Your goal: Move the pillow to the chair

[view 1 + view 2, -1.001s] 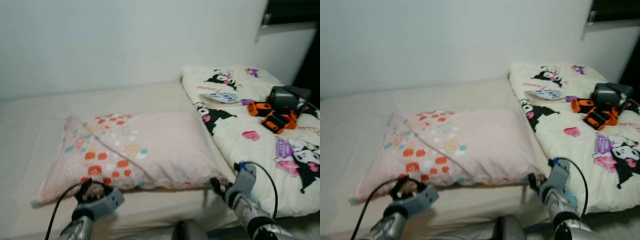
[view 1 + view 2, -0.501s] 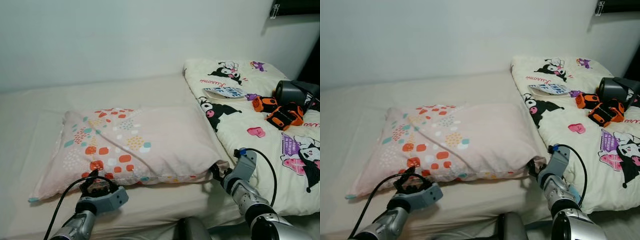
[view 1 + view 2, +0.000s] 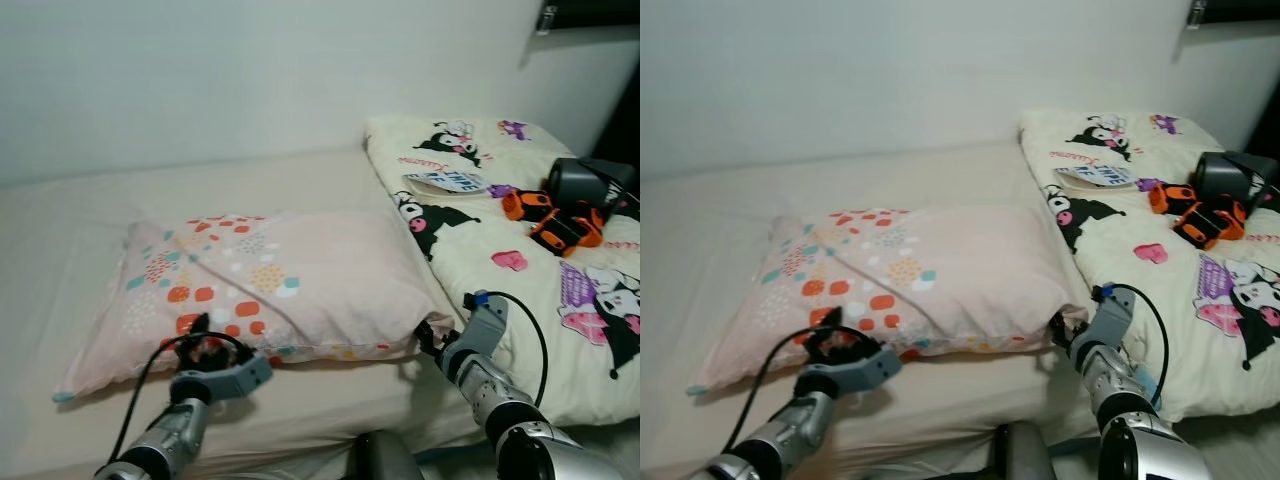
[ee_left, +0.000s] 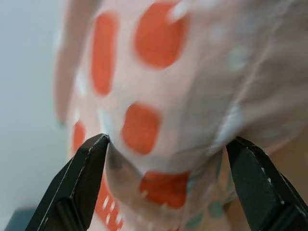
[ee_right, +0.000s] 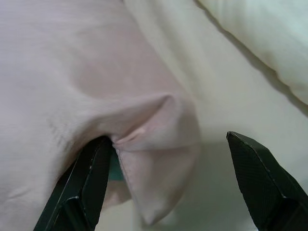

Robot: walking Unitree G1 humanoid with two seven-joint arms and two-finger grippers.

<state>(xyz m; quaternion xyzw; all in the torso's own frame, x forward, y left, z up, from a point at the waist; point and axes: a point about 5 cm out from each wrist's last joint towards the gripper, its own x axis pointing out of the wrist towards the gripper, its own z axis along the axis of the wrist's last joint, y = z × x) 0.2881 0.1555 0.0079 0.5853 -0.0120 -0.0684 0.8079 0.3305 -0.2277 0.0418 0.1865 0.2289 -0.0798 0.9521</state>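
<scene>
We have our left gripper (image 4: 166, 144) at the pillow's near left edge, fingers spread wide with the orange-spotted fabric bulging between them, not yet pinched. The pillow (image 3: 270, 290) lies flat on the bed (image 3: 90, 210), its long side towards us, just beside the cartoon-print blanket (image 3: 520, 250) on the right. It looks soft, light and floppy, so we expect it to sag and fold if lifted from one end; taking both near corners should keep it level. Our right gripper (image 5: 166, 144) sits at the near right corner, jaws open around the loose pink flap, which is thin and may slip.
</scene>
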